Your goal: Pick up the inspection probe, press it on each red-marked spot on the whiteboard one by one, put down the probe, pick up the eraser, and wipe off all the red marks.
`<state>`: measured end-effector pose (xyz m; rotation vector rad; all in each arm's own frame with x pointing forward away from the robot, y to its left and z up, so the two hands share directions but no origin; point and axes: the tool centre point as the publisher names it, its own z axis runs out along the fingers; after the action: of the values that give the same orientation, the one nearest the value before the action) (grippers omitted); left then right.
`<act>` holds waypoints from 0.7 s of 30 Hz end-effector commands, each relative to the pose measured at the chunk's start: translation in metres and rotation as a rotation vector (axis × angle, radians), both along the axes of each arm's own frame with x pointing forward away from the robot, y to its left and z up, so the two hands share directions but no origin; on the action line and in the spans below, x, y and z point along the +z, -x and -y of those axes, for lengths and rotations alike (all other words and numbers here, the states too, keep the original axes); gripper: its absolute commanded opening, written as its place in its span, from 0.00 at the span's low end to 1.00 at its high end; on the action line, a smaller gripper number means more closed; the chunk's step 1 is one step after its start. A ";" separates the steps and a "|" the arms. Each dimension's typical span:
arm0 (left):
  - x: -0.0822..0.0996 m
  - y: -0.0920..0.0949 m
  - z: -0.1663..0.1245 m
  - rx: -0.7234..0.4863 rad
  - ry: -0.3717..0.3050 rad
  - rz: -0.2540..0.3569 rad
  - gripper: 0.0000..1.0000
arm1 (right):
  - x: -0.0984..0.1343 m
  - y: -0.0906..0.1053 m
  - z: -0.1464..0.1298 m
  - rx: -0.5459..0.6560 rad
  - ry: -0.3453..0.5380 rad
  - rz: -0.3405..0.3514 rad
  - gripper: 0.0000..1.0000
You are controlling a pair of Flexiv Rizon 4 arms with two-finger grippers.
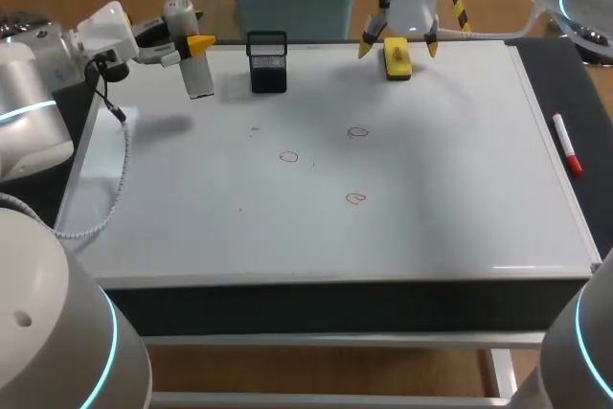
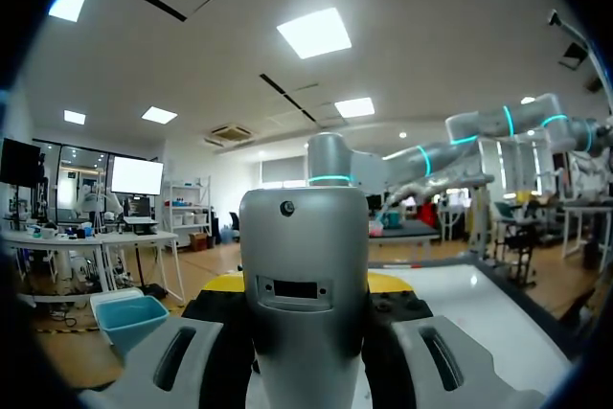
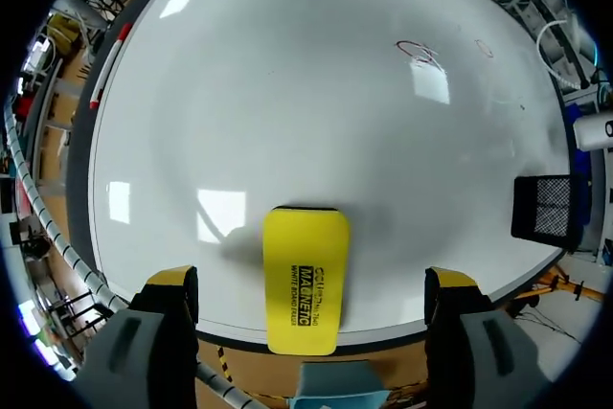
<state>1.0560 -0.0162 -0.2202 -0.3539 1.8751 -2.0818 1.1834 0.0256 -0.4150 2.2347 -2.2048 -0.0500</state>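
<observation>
Fingers of the left gripper are clamped from both sides on the inspection probe, a pale grey cylinder that stands upright between them. In the head view the probe hangs below these fingers over the far left corner of the whiteboard, and its shadow lies on the board apart from it. A black mesh holder stands on the board just beside the probe, between the two grippers.

Fingers of the right gripper stand wide apart, one on each side of the yellow eraser. Neither touches it. The eraser lies flat on the whiteboard near its far edge, directly under the gap between these fingers.

Three small red marks sit near the middle of the board, well ahead of the right fingers and apart from the probe. A red marker pen lies along the board's right edge, well apart from both grippers.
</observation>
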 end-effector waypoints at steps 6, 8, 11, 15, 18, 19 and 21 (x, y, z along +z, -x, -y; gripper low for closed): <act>0.000 0.000 0.001 0.002 0.001 0.002 0.00 | -0.003 -0.008 -0.001 -0.015 0.002 -0.023 1.00; 0.000 0.000 0.001 0.002 0.001 0.002 0.00 | -0.003 -0.009 -0.001 -0.015 0.002 -0.024 1.00; 0.000 0.000 0.001 0.002 0.001 0.002 0.00 | -0.004 -0.009 -0.002 -0.016 0.004 -0.028 1.00; 0.000 0.000 0.001 0.002 0.001 0.002 0.00 | -0.005 -0.008 -0.003 -0.012 0.004 -0.032 0.87; 0.000 0.000 0.001 0.002 0.001 0.002 0.00 | -0.005 -0.006 -0.002 -0.011 0.007 -0.037 0.44; 0.000 0.000 0.001 0.002 0.001 0.002 0.00 | -0.005 -0.005 -0.002 -0.012 0.009 -0.042 0.22; 0.000 0.000 0.001 0.002 0.001 0.002 0.00 | -0.006 -0.004 -0.001 -0.012 0.012 -0.045 0.00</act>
<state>1.0560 -0.0162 -0.2202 -0.3539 1.8750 -2.0818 1.1840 0.0267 -0.4224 2.1968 -2.2002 -0.0854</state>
